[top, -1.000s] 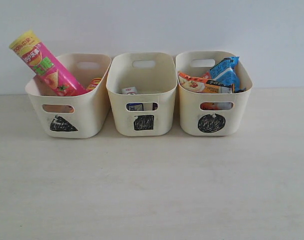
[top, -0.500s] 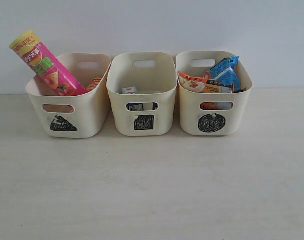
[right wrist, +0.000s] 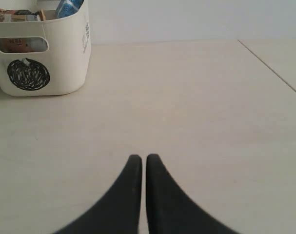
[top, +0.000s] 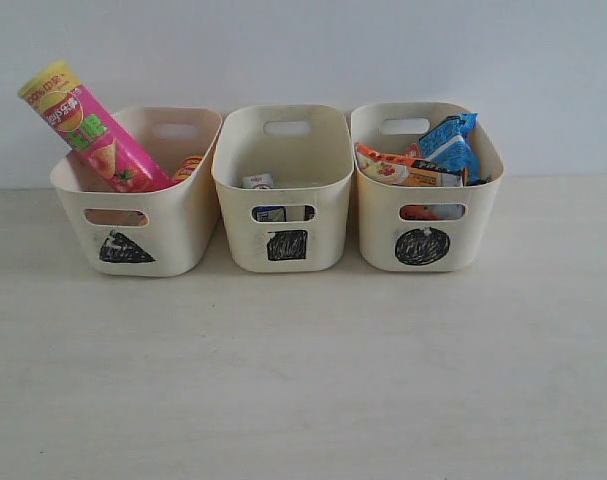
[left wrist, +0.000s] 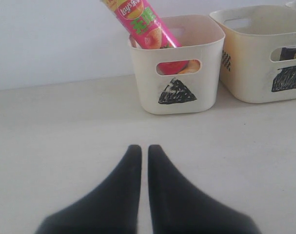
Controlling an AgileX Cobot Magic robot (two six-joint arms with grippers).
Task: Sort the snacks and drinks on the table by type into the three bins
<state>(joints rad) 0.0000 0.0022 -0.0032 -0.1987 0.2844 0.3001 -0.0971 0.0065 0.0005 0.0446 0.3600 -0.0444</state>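
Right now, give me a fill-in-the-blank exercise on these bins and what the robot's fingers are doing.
1. The pink chip tube leans out of the left bin, which is marked with a black ____.
2. The blue packet lies in the right bin, which is marked with a black ____.
3. The middle bin bears a black ____.
4. The left fingers and the right fingers are both ____ and hold nothing.

Missing words: triangle, circle, square, shut.
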